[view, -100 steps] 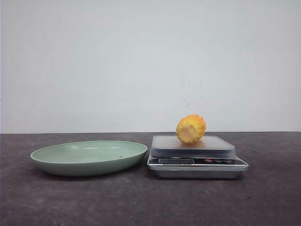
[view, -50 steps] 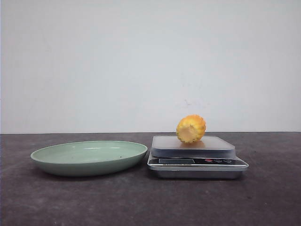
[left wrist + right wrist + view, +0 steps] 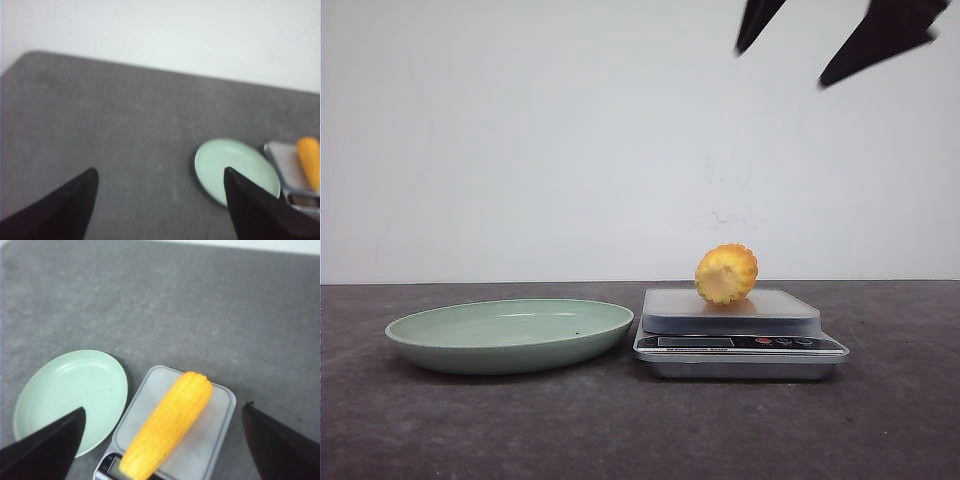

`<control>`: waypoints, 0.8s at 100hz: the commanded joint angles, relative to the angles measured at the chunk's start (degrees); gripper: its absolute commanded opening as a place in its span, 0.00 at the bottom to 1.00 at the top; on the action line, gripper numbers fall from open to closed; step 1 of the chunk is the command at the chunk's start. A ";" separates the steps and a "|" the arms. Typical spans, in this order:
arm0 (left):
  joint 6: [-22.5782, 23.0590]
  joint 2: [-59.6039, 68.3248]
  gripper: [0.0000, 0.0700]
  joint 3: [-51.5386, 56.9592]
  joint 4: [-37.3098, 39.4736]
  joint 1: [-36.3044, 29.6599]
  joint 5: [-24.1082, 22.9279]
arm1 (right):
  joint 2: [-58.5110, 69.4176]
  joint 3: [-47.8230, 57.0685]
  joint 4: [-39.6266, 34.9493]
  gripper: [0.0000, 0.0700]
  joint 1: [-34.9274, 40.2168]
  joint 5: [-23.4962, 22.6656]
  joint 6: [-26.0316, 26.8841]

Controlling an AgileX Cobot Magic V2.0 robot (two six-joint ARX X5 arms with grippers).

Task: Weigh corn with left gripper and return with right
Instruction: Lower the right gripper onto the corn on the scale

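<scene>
The yellow-orange corn (image 3: 726, 273) lies on the silver kitchen scale (image 3: 740, 340), one end toward the camera. It also shows in the right wrist view (image 3: 168, 424) lying lengthwise on the scale's platform (image 3: 210, 440), and at the edge of the left wrist view (image 3: 310, 162). My right gripper (image 3: 785, 52) is open and empty, high above the scale, with the corn below between its fingers (image 3: 159, 412). My left gripper (image 3: 160, 172) is open and empty, high over bare table, away from the scale (image 3: 292, 172).
An empty light green plate (image 3: 510, 333) sits on the dark grey table to the left of the scale; it shows in both wrist views (image 3: 215, 165) (image 3: 45, 395). A white wall stands behind the table.
My right gripper's fingertips have come into the front view at the top right, above the scale. The corn, scale and plate have not moved.
</scene>
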 commanded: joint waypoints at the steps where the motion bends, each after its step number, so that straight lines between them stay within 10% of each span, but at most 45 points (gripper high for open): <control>1: -2.38 -1.57 0.68 -2.82 0.63 -0.28 1.27 | 3.63 1.09 1.75 0.90 1.11 1.14 1.66; 57: -6.36 -5.14 0.68 -10.62 0.61 -0.31 2.95 | 26.16 1.09 7.58 0.99 4.22 6.47 7.21; 80: -6.36 -5.14 0.68 -10.62 0.66 -0.31 2.03 | 27.45 1.09 7.43 0.62 5.40 7.89 8.17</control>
